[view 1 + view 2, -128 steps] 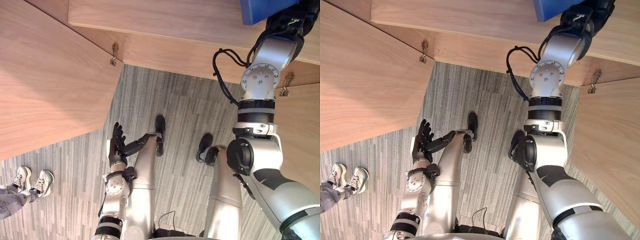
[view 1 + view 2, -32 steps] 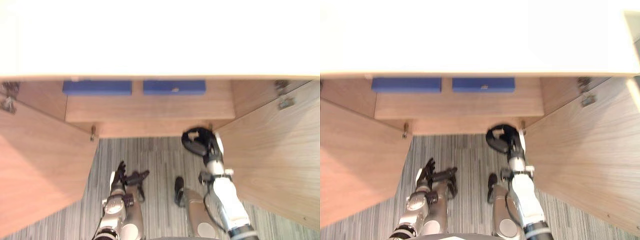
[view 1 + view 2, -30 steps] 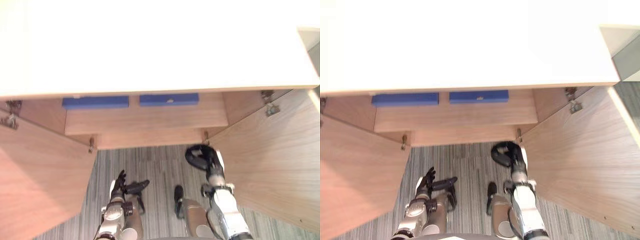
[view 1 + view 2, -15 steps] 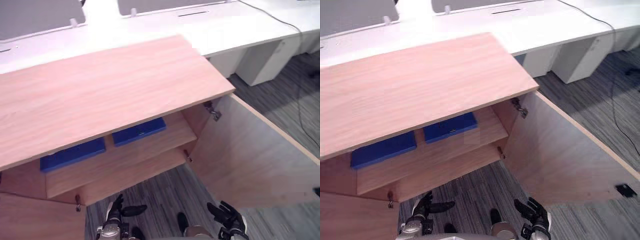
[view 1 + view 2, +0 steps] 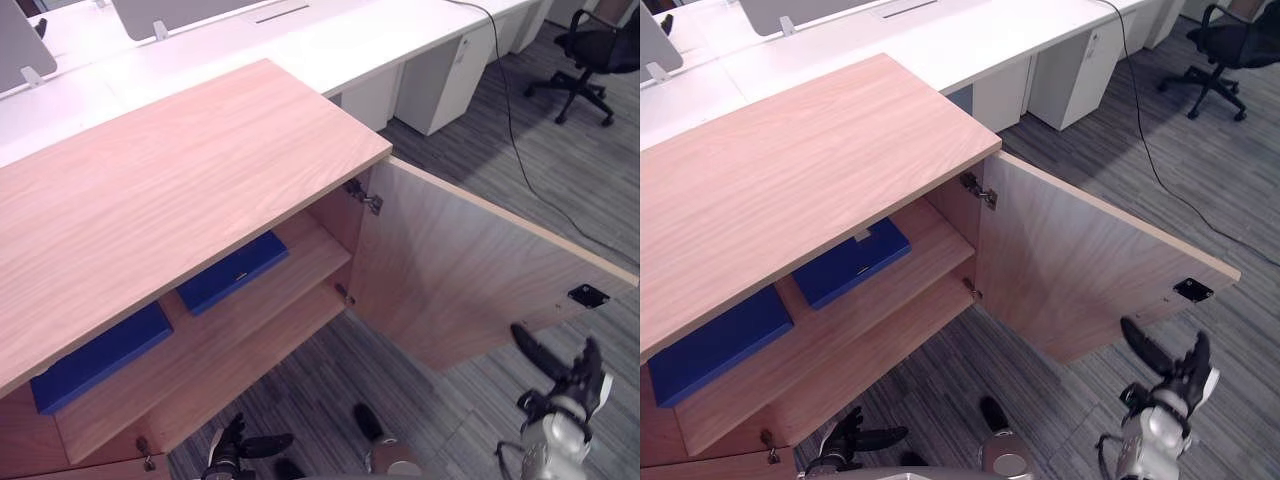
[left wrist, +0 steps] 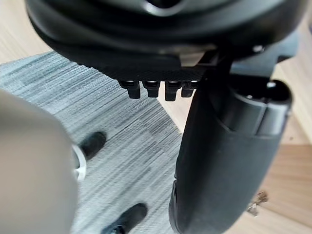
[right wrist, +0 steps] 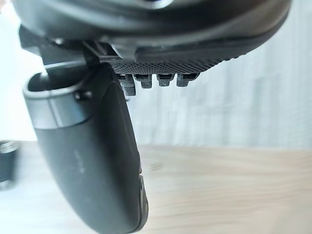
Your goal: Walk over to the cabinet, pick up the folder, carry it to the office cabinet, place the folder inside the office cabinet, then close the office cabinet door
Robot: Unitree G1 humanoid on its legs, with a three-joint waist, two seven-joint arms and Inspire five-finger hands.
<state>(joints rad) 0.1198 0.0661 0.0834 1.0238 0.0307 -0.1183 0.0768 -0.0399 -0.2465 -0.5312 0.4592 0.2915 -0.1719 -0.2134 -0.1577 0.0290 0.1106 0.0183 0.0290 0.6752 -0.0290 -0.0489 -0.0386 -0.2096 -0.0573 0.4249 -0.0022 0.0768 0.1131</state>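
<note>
Folder flat on cabinet shelf beside another folder; left hand low, fingers loose, empty; right hand splayed, empty, near open door edge; a fingertip push may glance off, leaving door ajar.

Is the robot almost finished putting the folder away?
Nearly. A flat blue folder lies on the wooden cabinet's shelf beside a second blue folder, so placing looks done. The right hand is open and empty near the open wooden door; the left hand hangs open low down. Closing that door is left.
</note>
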